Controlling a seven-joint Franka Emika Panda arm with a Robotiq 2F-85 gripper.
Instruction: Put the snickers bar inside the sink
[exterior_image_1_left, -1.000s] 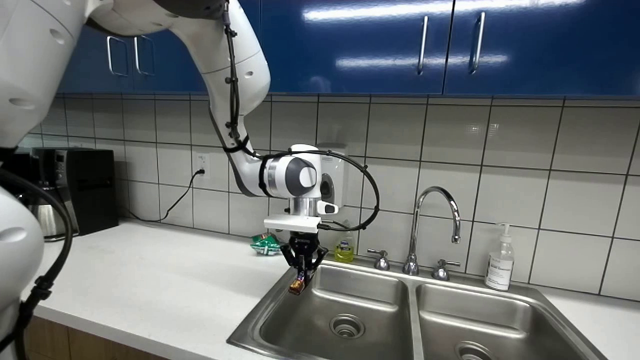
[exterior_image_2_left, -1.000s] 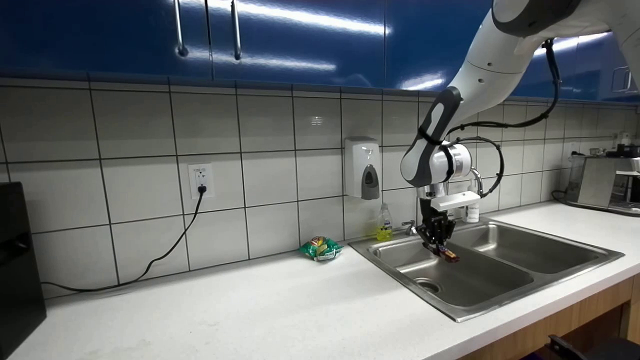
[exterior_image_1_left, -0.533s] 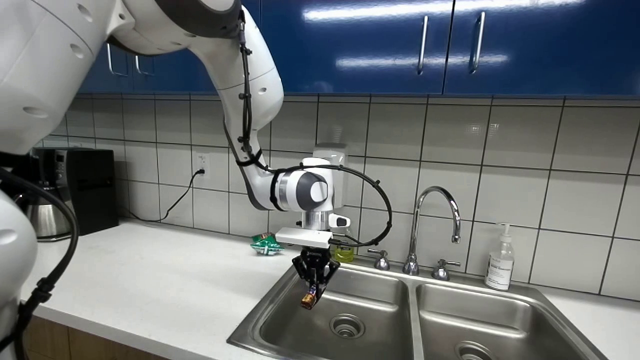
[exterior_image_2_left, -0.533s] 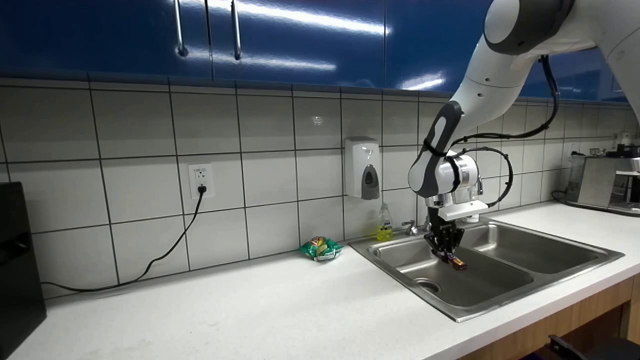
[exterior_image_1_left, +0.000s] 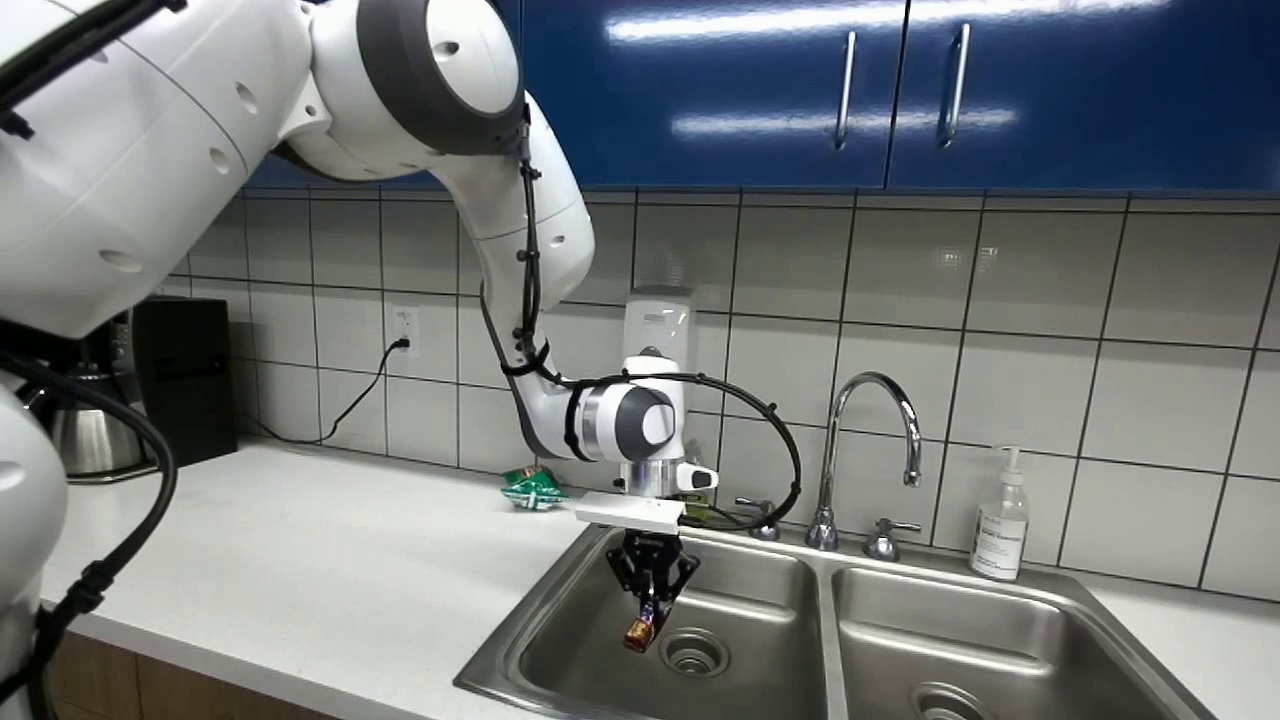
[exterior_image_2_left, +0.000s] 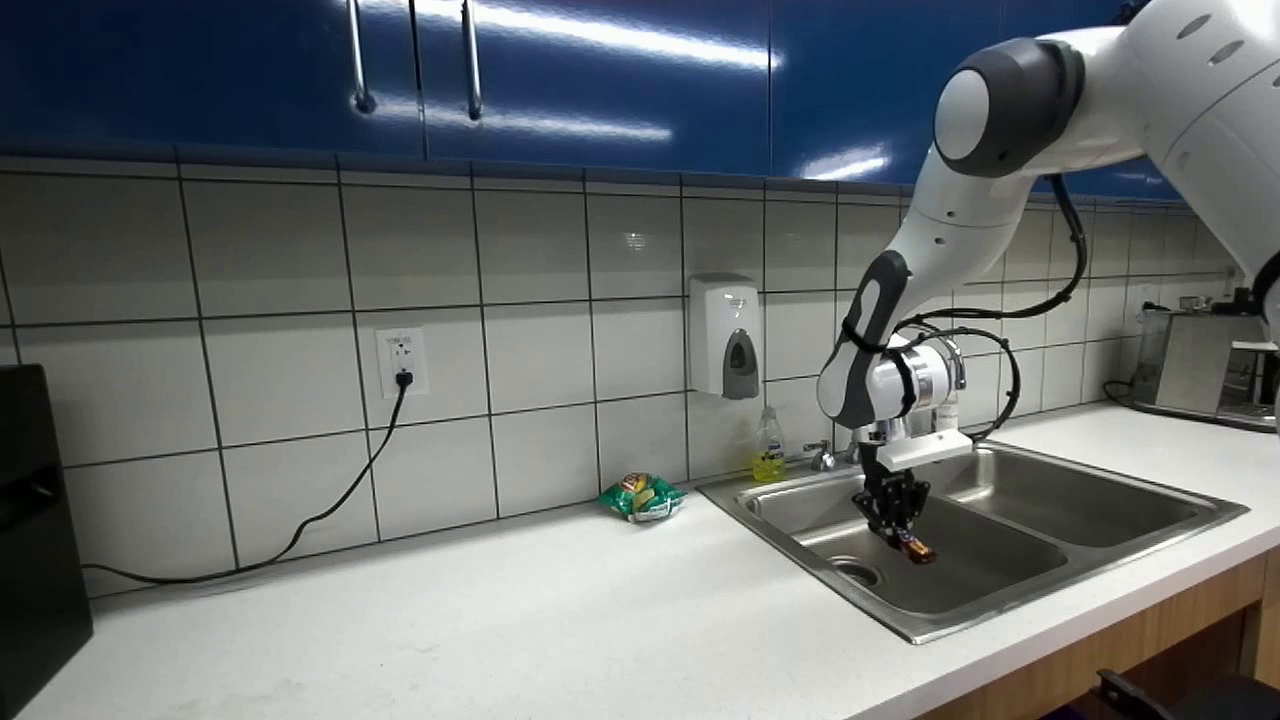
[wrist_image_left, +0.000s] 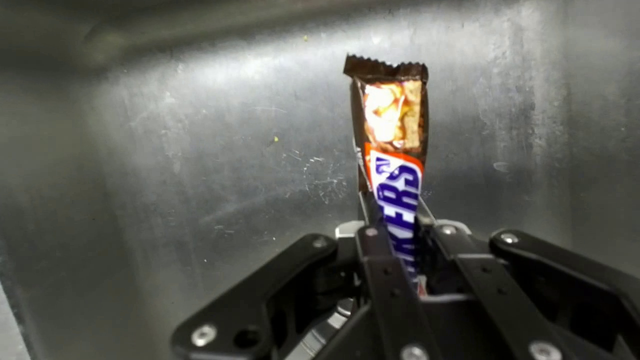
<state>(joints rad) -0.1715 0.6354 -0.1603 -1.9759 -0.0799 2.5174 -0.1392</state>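
The Snickers bar (exterior_image_1_left: 638, 633) has a brown, white and blue wrapper. It also shows in an exterior view (exterior_image_2_left: 916, 548) and in the wrist view (wrist_image_left: 392, 117), where its far end sticks out past the fingertips. My gripper (exterior_image_1_left: 652, 598) is shut on the bar and points down; it also shows in an exterior view (exterior_image_2_left: 893, 525) and in the wrist view (wrist_image_left: 397, 215). The steel sink (exterior_image_1_left: 826, 640) has two basins. The bar hangs over the basin nearer the green bag, close to the drain; its height above the bottom is hard to tell. The bar's near end is hidden between the fingers.
A faucet (exterior_image_1_left: 830, 470) and handles stand behind the sink. A yellow soap bottle (exterior_image_2_left: 769, 455) and a green snack bag (exterior_image_2_left: 642, 498) sit by the wall. A pump bottle (exterior_image_1_left: 1000, 530) stands at the sink's back corner. Blue cabinets (exterior_image_1_left: 700, 90) hang above.
My gripper has moved down and a little sideways toward the middle of the basin, carrying the bar. The grip stays shut on it. The bag and bottles have not moved.
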